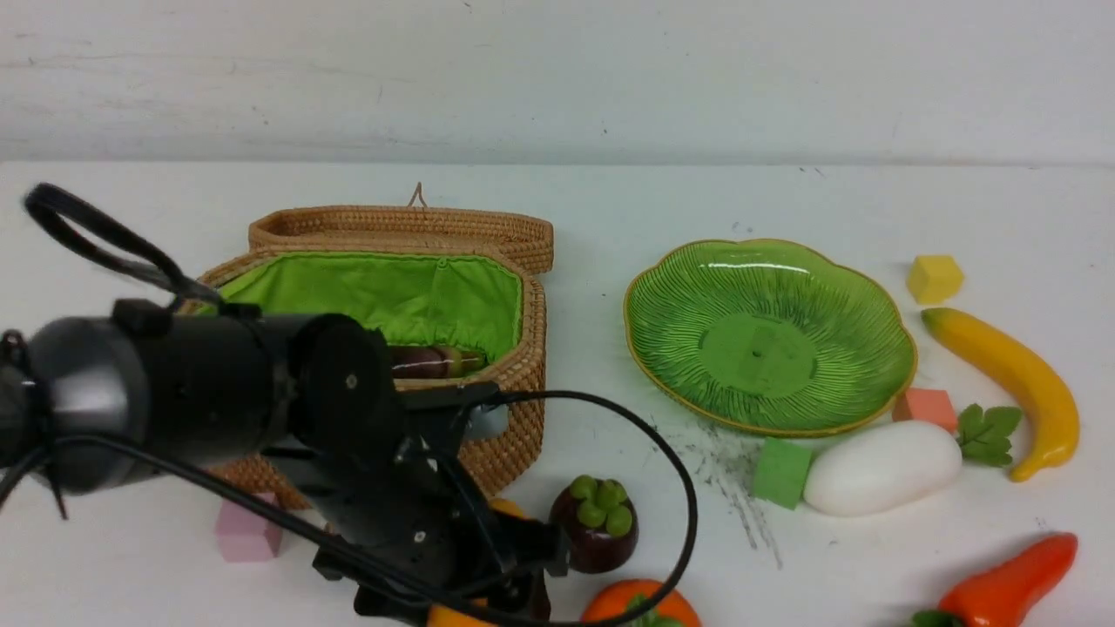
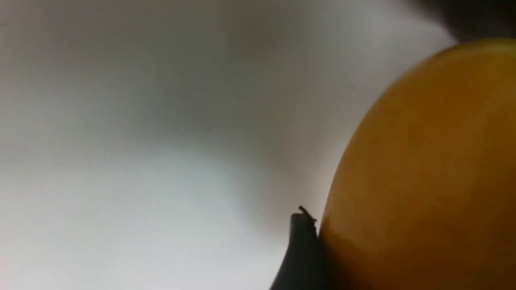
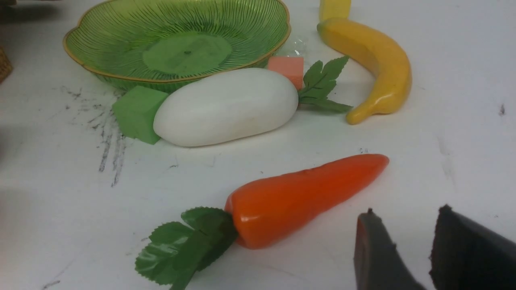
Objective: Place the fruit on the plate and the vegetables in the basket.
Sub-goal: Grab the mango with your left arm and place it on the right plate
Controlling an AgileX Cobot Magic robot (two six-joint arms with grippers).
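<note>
We find the basket [image 1: 516,409] at far left, open, rigid wicker with a soft green lining; the eggplant [image 1: 431,360] lies inside it. The plate [image 1: 766,296], right of the basket, is bare; glossy and hard, it may in our judgement let round fruit slide. The banana [image 1: 1010,374] lies at far right, apart from the plate: light, stiff and smooth by its look, best taken across mid-length. The radish [image 1: 880,466] rests just near of the plate, a green cube [image 1: 781,472] touching its blunt end; its slick oval calls for a wide grip at the waist, not the flimsy leaves. The carrot [image 1: 1010,588] lies near right, tapered; the thick end by the stem offers the surer hold. The right gripper [image 3: 407,213] hovers near it, fingers apart and empty. The mango [image 2: 423,169] sits near left under the left gripper [image 1: 483,570]; one finger [image 2: 301,249] touches its rounded flank, the other is not clearly shown, so we cannot tell whether the fingers stand apart or clamp it. Its smooth curve could slip from an off-centre pinch; we advise the widest girth. The persimmon [image 1: 640,605] and mangosteen [image 1: 597,522] stand just right of it, small, round, prone to roll.
</note>
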